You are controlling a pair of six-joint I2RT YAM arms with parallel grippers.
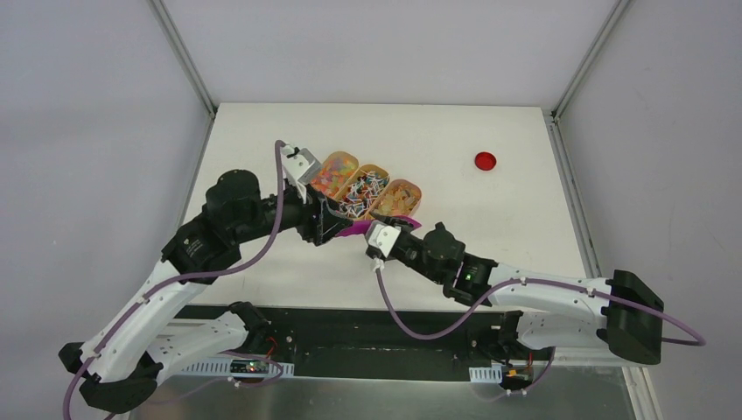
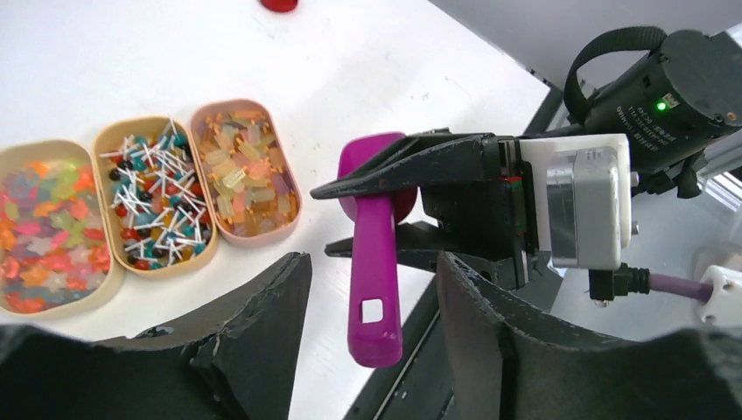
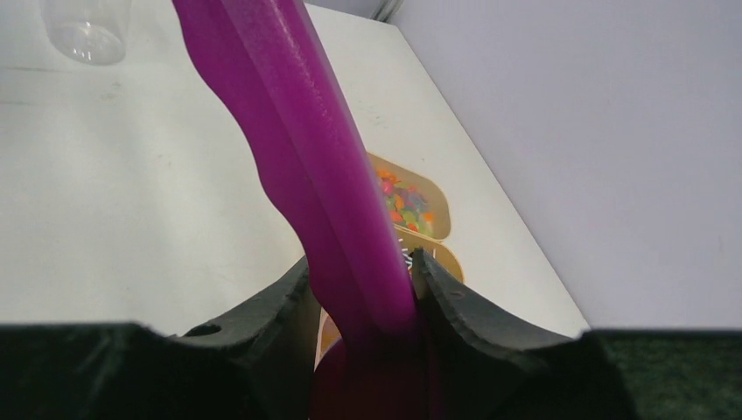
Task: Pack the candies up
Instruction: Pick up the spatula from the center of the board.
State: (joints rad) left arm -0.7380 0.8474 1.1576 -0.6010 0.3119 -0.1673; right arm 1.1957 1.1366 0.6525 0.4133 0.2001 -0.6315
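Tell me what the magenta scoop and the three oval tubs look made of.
Magenta scoop: likely moulded plastic, smooth and slightly glossy, with uniform colour and a soft sheen along the handle. Tan oval tubs: probably matte plastic or a fibre composite, with thin even walls, rounded rims and no shine. The look leaves it open.

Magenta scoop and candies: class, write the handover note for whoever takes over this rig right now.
Left gripper: open, holding nothing, close to the scoop's handle.
Right gripper: shut on the magenta scoop, beside the trays.
Candies: three kinds, one kind in each of three tan trays set side by side.
Clear cup: on the table, looks empty.
Done: scoop is in hand.
Left: scoop the candies and pack them; nothing visibly packed yet.
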